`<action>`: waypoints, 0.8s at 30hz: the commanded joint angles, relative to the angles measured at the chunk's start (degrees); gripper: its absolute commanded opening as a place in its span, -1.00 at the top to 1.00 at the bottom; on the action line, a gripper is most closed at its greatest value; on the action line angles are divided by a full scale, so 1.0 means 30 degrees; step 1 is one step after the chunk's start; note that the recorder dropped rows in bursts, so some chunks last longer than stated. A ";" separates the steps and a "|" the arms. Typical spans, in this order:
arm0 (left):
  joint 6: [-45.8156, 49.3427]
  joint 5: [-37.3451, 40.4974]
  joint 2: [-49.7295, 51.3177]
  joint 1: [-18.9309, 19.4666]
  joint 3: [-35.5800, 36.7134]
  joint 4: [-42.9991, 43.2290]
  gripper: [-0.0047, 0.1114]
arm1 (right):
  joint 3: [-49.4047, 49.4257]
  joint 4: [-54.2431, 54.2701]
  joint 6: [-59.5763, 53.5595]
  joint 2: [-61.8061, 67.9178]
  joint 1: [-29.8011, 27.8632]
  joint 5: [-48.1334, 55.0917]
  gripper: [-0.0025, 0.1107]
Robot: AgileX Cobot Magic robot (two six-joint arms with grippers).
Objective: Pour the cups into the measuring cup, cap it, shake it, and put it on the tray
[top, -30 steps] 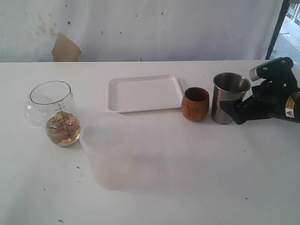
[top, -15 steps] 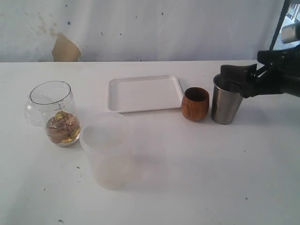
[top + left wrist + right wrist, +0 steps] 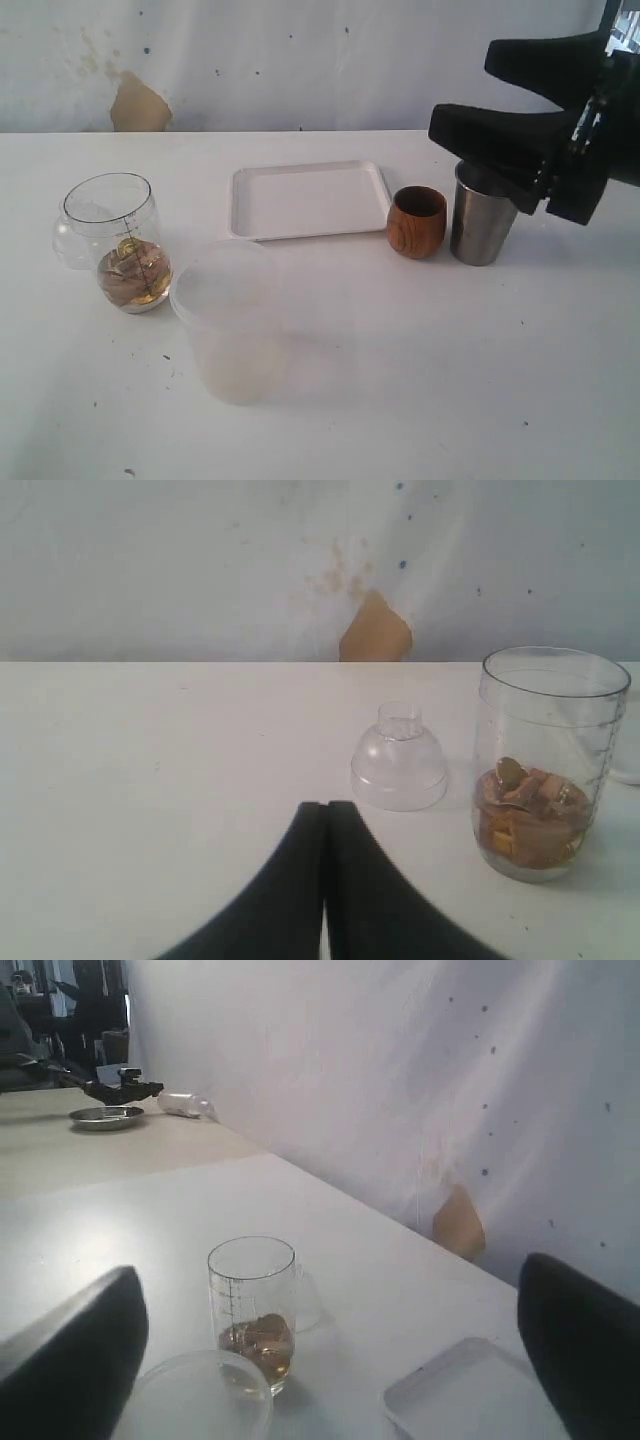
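On the left of the table (image 3: 420, 380) we see the measuring cup (image 3: 118, 245) upright, brown pieces (image 3: 133, 275) inside, a clear dome cap (image 3: 398, 762) just beside it. Only the left wrist view shows our left gripper (image 3: 325, 825), pressed together, empty. The right gripper (image 3: 462, 88) gapes wide, empty, near the steel tumbler (image 3: 484, 218).

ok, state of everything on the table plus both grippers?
Measuring cup: upright, uncapped, brown bits in the bottom.
Cap: off, on the table by the measuring cup.
Tub: upright, contents unclear.
Tray: flat, nothing on it.
Wooden cup: upright, contents not visible.
Tumbler: upright, not gripped.
Left gripper: shut, empty.
Right gripper: open, empty, raised by the tumbler.
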 commanded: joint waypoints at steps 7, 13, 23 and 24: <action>-0.0051 -0.0155 -0.0048 -0.0009 -0.0060 -0.0029 0.92 | 0.0058 -0.1156 0.0896 -0.1919 0.0087 -0.0229 0.96; -0.0051 -0.0155 -0.0048 -0.0009 -0.0060 -0.0029 0.92 | 0.0058 -0.4452 1.0027 -0.8918 0.0087 1.1907 0.96; -0.0051 -0.0155 -0.0048 -0.0009 -0.0060 -0.0029 0.92 | 0.0058 -0.8454 1.5496 -1.6890 0.0087 1.1767 0.96; -0.0051 -0.0155 -0.0048 -0.0009 -0.0060 -0.0029 0.92 | 0.0058 -0.8454 1.5496 -1.7487 0.0087 1.1767 0.96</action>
